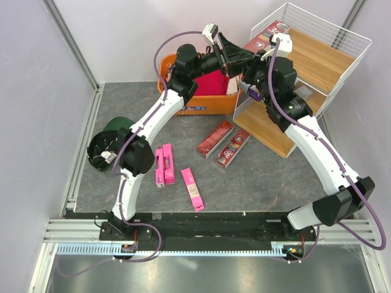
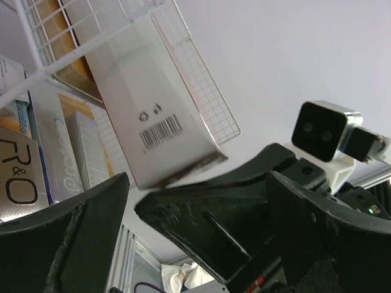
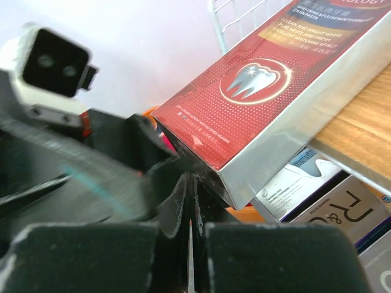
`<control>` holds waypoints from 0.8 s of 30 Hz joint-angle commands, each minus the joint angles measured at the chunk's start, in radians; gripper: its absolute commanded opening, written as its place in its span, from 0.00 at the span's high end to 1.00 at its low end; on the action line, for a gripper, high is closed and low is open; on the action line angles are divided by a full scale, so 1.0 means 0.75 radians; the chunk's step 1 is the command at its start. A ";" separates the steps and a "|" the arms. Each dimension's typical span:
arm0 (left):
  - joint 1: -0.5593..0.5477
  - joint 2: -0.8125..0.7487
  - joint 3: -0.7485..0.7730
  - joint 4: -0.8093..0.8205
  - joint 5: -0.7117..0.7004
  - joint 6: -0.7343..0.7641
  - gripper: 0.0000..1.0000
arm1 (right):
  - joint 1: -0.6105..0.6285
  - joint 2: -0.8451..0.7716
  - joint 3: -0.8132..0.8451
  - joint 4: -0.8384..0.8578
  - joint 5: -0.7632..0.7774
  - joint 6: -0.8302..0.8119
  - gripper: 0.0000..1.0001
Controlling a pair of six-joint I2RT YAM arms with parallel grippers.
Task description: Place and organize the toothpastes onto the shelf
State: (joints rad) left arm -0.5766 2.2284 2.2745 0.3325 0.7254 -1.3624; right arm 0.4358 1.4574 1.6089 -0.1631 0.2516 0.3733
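Observation:
A dark red toothpaste box (image 1: 269, 33) lies tilted on the top board of the white wire shelf (image 1: 333, 27). Its silver underside with a barcode (image 2: 153, 113) fills the left wrist view. My left gripper (image 1: 239, 55) (image 2: 198, 183) is open just below the box's lower end, holding nothing. My right gripper (image 1: 255, 56) (image 3: 190, 183) is shut, its tips against that same end of the red box (image 3: 269, 85), between the left fingers. More toothpastes lie on the table: two dark red (image 1: 215, 139) (image 1: 233, 148) and pink ones (image 1: 164, 165) (image 1: 192, 188).
An orange basket (image 1: 201, 105) with red cloth stands behind the arms, left of the shelf. Several grey-white boxes (image 3: 317, 183) stand on a lower board. A dark green and black object (image 1: 109, 145) sits at the table's left.

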 commanded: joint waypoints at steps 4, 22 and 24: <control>-0.017 -0.249 -0.161 0.021 0.055 0.207 0.00 | -0.080 0.026 0.070 0.144 0.057 0.046 1.00; -0.015 -0.817 -0.938 -0.582 -0.349 0.953 0.00 | -0.090 0.012 0.082 0.070 -0.192 0.046 1.00; -0.015 -0.864 -0.981 -0.678 -0.511 1.079 0.00 | -0.090 -0.006 0.072 0.054 -0.225 0.040 1.00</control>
State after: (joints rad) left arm -0.5892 1.6836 1.6112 0.0322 0.5705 -0.8474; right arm 0.3691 1.4998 1.6543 -0.1097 0.1684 0.4076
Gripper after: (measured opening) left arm 0.995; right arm 0.007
